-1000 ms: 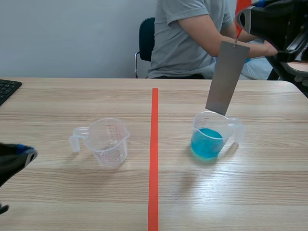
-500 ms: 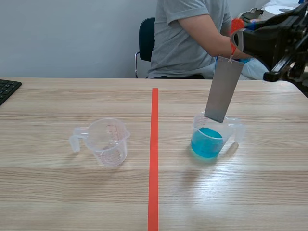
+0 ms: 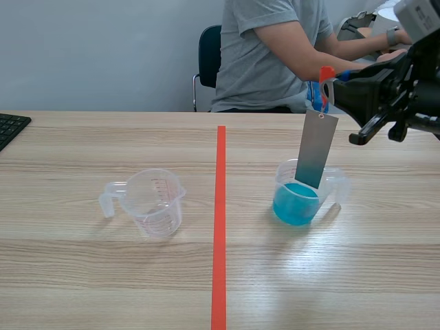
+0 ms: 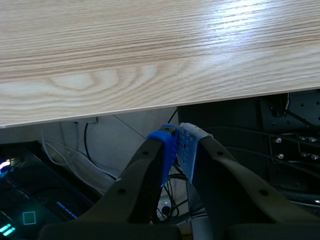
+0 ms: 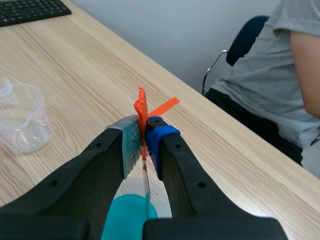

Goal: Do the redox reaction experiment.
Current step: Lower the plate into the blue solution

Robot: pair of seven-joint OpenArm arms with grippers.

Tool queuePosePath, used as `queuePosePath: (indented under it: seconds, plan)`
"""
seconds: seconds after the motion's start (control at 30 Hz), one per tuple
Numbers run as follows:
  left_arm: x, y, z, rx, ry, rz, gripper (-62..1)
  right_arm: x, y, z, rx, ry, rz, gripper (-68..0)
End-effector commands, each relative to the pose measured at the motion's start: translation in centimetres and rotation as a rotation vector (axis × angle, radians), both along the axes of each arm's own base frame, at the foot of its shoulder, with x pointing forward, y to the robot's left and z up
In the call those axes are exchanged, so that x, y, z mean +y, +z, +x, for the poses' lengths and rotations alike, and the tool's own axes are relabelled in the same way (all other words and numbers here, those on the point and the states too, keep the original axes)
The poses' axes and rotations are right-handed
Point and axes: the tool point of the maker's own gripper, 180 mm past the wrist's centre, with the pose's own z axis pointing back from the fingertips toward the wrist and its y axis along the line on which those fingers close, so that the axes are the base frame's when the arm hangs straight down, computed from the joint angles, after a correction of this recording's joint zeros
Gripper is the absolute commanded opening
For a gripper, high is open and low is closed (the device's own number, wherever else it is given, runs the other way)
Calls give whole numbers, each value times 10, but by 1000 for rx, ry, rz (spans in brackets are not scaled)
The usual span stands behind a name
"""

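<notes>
scene view. item: grey metal strip (image 3: 316, 148), hung upright by its orange tag (image 3: 325, 73). the tag is pinched in the right gripper (image 3: 328, 89) so that the strip's lower end is dipped into the blue-solution beaker (image 3: 300, 199), on the bench's (image 3: 82, 275) right half. empty beaker (image 3: 154, 203): left half. left gripper (image 4: 176, 150): closed on nothing, held below the bench's near edge.

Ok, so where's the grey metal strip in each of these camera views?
Scene view: the metal strip hangs from the right gripper, lower end inside the cup of blue liquid.
Left wrist view: not in it.
Right wrist view: edge-on under the orange tag that gripper pinches.
Shared landmark: the cup of blue liquid, below the strip in both.
</notes>
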Motion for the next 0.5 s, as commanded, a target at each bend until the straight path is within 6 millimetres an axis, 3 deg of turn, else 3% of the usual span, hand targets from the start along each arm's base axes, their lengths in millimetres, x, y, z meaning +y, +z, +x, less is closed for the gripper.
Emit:
queuePosePath:
  seconds: [0.0,0.3,0.47]
  plan:
    - [-3,4,5,-22,4,-10,-573,3,9,5,-37,16,13,-658]
    - [-3,3,5,-21,4,-10,-573,6,-27,13,12,21,-21,-658]
    - [-3,3,5,-21,4,-10,-573,7,-34,13,22,22,-37,-658]
